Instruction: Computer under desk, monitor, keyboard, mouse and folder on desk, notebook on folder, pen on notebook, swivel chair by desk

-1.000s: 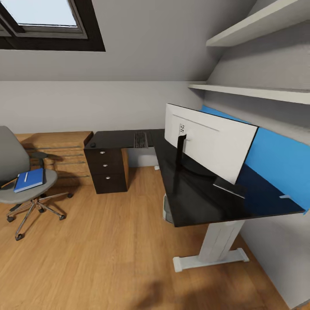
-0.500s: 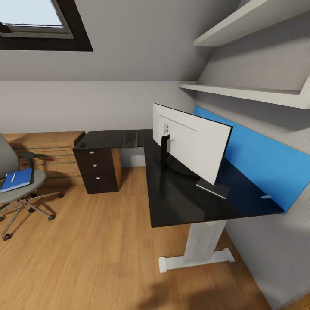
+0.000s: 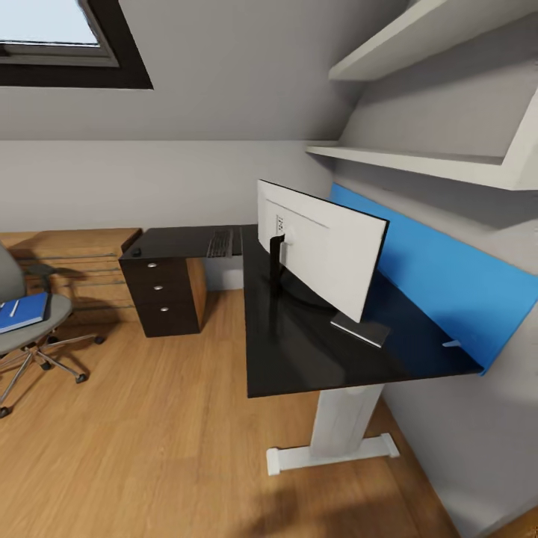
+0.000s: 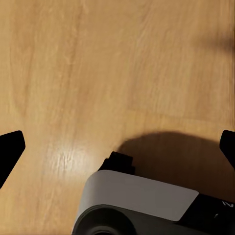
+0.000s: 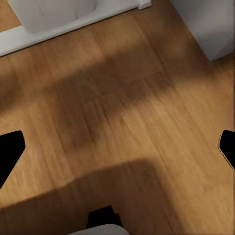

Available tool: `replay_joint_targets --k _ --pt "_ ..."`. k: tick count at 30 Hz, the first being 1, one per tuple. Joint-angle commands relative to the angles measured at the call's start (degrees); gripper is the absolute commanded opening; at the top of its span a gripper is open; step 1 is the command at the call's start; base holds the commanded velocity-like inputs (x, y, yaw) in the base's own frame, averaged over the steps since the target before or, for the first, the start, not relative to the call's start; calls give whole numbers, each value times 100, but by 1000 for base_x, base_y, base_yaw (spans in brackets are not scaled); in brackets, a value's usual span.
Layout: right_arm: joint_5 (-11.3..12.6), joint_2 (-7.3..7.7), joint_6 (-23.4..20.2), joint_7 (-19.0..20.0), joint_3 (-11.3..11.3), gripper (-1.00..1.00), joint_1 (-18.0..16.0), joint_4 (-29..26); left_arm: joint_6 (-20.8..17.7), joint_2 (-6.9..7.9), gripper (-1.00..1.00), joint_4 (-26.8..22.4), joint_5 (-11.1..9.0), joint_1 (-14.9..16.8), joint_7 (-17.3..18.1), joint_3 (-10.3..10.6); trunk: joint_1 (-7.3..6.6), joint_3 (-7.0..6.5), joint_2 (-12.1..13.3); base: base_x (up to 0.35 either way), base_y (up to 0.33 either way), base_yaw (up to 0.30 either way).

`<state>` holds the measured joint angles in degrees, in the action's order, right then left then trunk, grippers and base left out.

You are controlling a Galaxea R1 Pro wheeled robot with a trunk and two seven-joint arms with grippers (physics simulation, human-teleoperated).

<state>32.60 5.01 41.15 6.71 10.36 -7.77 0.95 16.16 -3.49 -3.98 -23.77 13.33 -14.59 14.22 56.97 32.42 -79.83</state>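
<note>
Camera has swung right, so the swivel chair point(image 3: 22, 329) with the folder point(image 3: 22, 311) on its seat sits further toward the left edge. Monitor point(image 3: 321, 250) and keyboard point(image 3: 220, 243) are on the desk point(image 3: 299, 351). Left gripper point(image 4: 117, 147) and right gripper point(image 5: 117, 147) fingers spread wide over bare floor point(image 3: 149, 433).

Desk point(image 3: 299, 351): L-shaped, glossy black top, dark three-drawer unit, white leg. Monitor point(image 3: 329, 250) upright on it, white back showing. Keyboard point(image 3: 219, 243) flat on the far wing; mouse point(image 3: 137, 251) at that wing's outer corner, well apart from it. Swivel chair point(image 3: 33, 329) away from desk; blue folder point(image 3: 22, 312) on seat, white pen point(image 3: 13, 308) atop.
</note>
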Motion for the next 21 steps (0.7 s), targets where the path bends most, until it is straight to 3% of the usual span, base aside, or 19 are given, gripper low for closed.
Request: replay_joint_targets --k 1,17,21 --pt "63 0 16 47 27 100 -5 10 18 -1 100 3 -40 3 -27 51 0 5 -4 1 -258 0" --pt "63 -10 15 48 28 100 -5 10 15 6 100 1 -47 3 -27 46 0 7 -4 0 -295 152" --pt "63 -9 16 43 28 100 -5 10 32 6 100 -5 -47 3 -33 47 -22 -11 37 0 -66 12"
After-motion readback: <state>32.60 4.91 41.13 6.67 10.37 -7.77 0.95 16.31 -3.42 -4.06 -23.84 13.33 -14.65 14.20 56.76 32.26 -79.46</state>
